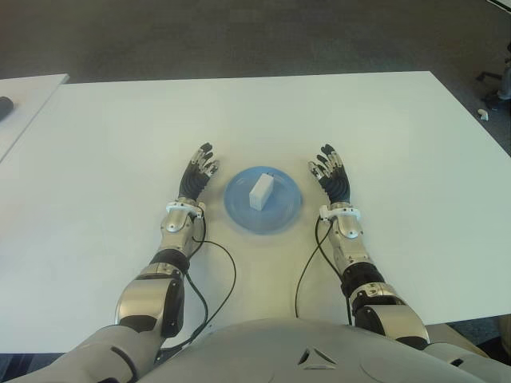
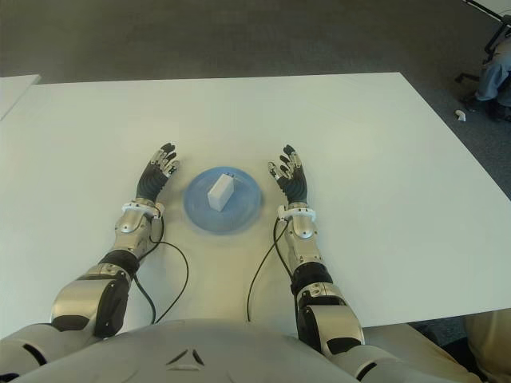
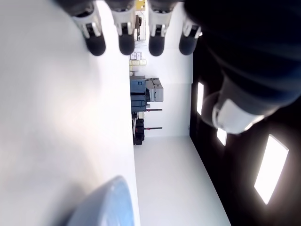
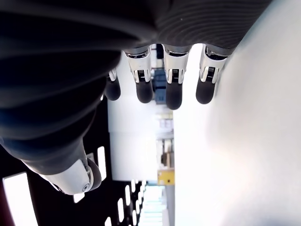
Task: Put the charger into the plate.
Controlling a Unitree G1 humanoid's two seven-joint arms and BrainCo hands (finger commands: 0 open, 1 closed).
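Observation:
A white block-shaped charger [image 1: 261, 191] lies inside the round blue plate [image 1: 239, 209] near the front middle of the white table [image 1: 263, 120]. My left hand [image 1: 199, 170] is just left of the plate, fingers stretched out and holding nothing. My right hand [image 1: 329, 168] is just right of the plate, fingers also spread and empty. In the left wrist view the plate's rim [image 3: 110, 205] shows beside that hand, whose fingertips [image 3: 126, 46] are extended. The right wrist view shows only straight fingers [image 4: 173, 96] over bare tabletop.
A second white table [image 1: 24, 100] with a dark object [image 1: 5, 105] adjoins at the far left. Dark carpet lies beyond the table's far edge. A small white item [image 1: 482, 114] lies on the floor at the right. Cables [image 1: 215, 287] run from both wrists toward my torso.

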